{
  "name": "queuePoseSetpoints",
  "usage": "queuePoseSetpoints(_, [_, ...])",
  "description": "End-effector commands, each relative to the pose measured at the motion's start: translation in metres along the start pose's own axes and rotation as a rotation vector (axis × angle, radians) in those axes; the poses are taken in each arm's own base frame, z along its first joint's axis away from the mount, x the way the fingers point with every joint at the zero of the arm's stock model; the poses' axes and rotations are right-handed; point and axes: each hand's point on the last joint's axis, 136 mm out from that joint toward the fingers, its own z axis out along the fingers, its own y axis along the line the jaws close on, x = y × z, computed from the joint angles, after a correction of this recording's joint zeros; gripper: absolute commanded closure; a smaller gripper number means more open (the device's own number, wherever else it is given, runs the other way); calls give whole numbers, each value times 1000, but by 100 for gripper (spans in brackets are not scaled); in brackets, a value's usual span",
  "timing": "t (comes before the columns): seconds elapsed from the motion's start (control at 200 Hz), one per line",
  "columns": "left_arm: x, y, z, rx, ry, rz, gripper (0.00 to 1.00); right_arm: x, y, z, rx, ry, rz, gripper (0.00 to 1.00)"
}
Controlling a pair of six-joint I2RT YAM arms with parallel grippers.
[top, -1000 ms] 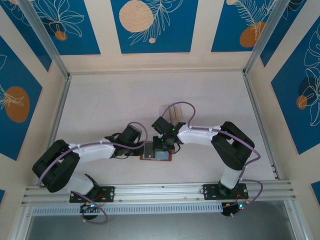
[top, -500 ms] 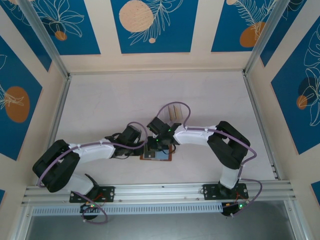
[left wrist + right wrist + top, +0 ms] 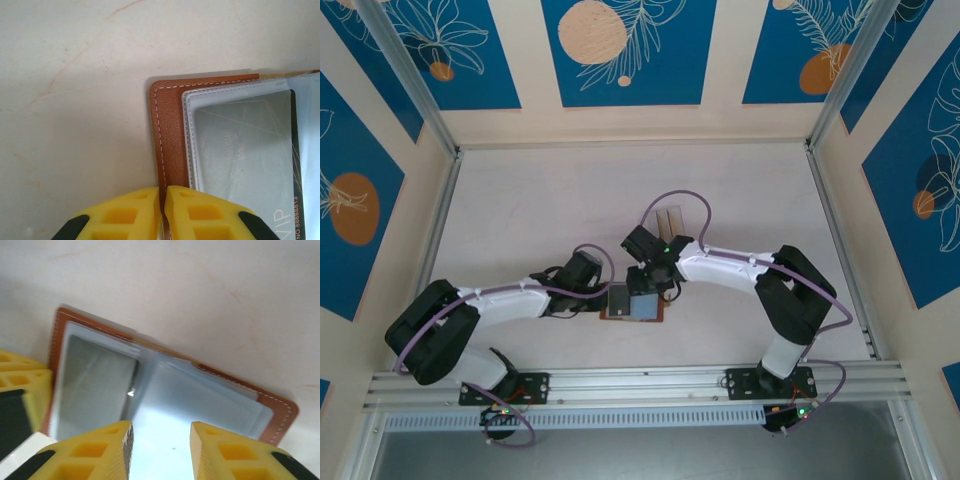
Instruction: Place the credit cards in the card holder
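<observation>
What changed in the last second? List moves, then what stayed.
The right pincer slid left over the wallet, then drew back right; it is open now. The left pincer stays shut on the wallet's edge; wallet and clear stand have not moved.

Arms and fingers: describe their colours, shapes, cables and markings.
Both the left arm and right arm have white rounded links with bulky black joints, and a purple cable loops along each. The left fingers and right fingers are yellow blocks with recessed pockets and black patches. Each arm carries small green lights.
</observation>
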Motion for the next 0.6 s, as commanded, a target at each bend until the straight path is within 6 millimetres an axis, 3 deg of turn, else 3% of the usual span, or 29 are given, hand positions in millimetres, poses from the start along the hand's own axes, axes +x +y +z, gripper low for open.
queuePoseSetpoints(0.0, [42, 38, 24, -126, 119, -6, 87, 3, -13, 6, 87, 24, -34, 62])
queuePoseSetpoints(0.38, [42, 38, 23, -126, 114, -5, 86, 26, -31, 30, 265, 70, -64, 63])
queuePoseSetpoints(0.595, [42, 37, 23, -127, 118, -3, 86, 39, -33, 41, 290, 96, -46, 76])
